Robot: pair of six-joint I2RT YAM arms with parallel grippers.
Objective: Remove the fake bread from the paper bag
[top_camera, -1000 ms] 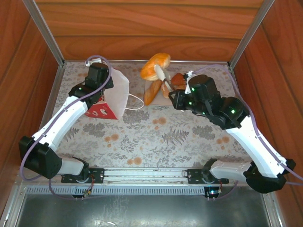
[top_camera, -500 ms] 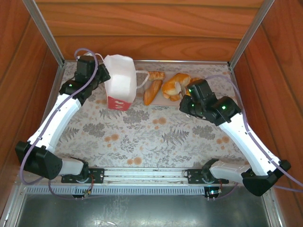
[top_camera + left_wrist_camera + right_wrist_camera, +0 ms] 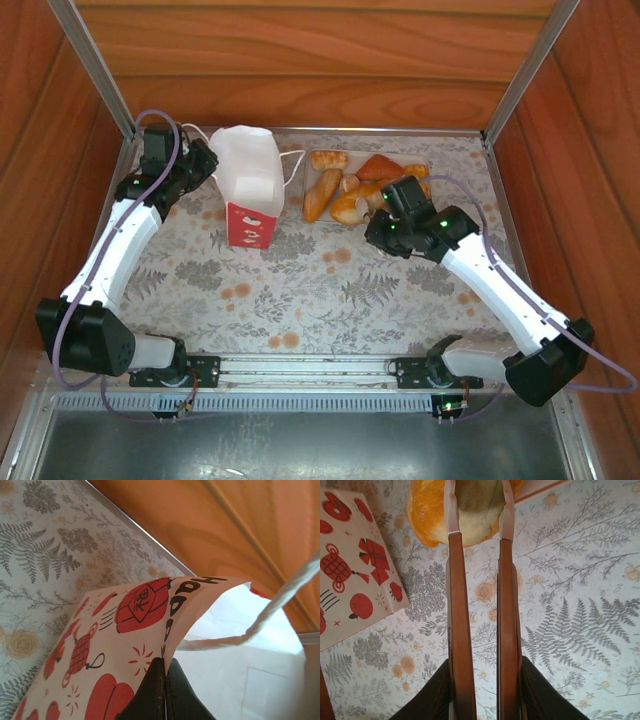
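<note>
The paper bag (image 3: 250, 185), white with red prints, stands upright at the back left with its mouth open. My left gripper (image 3: 203, 162) is shut on its rim; in the left wrist view the fingertips (image 3: 165, 662) pinch the bag's (image 3: 120, 630) printed wall beside a white cord handle (image 3: 270, 610). My right gripper (image 3: 482, 672) is shut on brown-handled tongs (image 3: 459, 610). The tongs' metal tips clamp an orange bread roll (image 3: 427, 510). That roll (image 3: 352, 207) is at the near edge of the pink tray (image 3: 352, 162), among several other fake bread pieces (image 3: 322, 193).
The floral tablecloth (image 3: 320, 280) covers the table, and wooden walls with metal rails close off the back and sides. A corner of the bag (image 3: 355, 565) lies just left of the tongs. The bag stands close to the tray's left edge.
The left arm swung the bag from tilted to upright. The right arm brought the roll down in the tongs from high above the tray to its near edge.
</note>
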